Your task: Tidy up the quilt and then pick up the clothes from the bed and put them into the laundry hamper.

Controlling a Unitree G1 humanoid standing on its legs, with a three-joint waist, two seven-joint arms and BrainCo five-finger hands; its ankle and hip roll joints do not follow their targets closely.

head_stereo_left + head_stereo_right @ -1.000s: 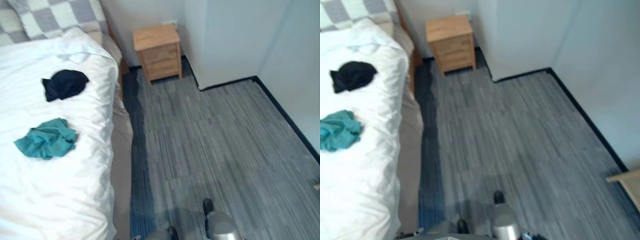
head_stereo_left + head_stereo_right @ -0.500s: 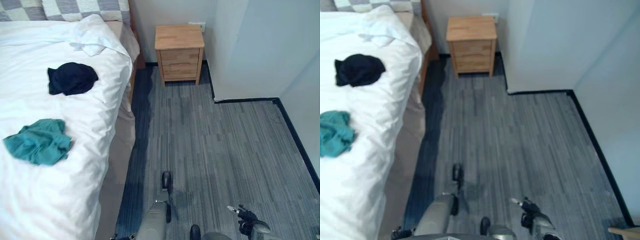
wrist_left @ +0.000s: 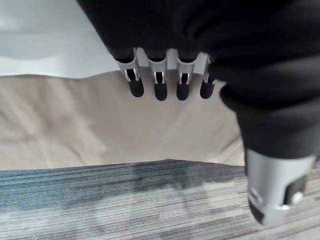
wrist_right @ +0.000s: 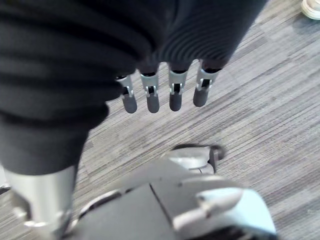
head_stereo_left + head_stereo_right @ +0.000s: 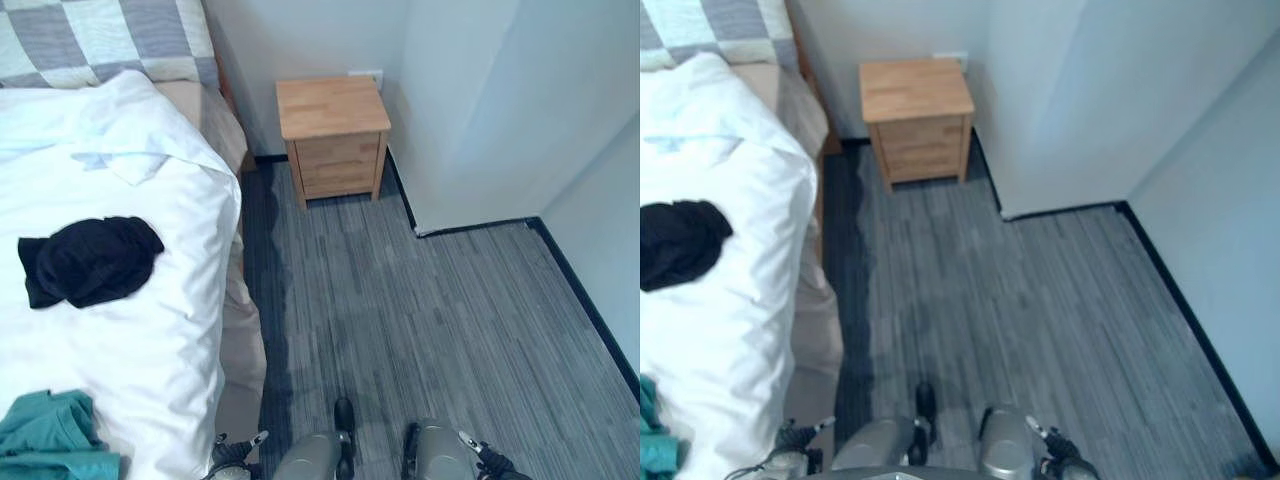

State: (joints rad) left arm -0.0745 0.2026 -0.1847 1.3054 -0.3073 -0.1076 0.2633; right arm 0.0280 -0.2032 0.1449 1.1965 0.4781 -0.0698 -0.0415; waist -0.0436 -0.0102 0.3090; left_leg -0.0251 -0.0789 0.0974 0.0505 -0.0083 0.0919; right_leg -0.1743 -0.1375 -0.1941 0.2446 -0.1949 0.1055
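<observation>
The white quilt (image 5: 150, 330) covers the bed on the left, rumpled near the pillow. On it lies a black garment (image 5: 88, 260), with a teal garment (image 5: 50, 440) nearer to me at the quilt's lower edge. My left hand (image 5: 235, 452) hangs low beside the bed's beige side (image 3: 100, 125), its fingers (image 3: 155, 85) straight and holding nothing. My right hand (image 5: 490, 462) hangs over the grey floor, its fingers (image 4: 160, 95) also straight and empty.
A wooden nightstand (image 5: 332, 135) stands against the far wall, right of the bed's head. A checked pillow (image 5: 100, 40) leans at the head. White walls (image 5: 480, 110) form a jutting corner on the right. Grey striped floor (image 5: 430, 320) runs alongside the bed.
The camera has moved: the bed and nightstand sit lower in the picture and the teal garment has slid to the lower left corner. Both hands now hang at the bottom edge.
</observation>
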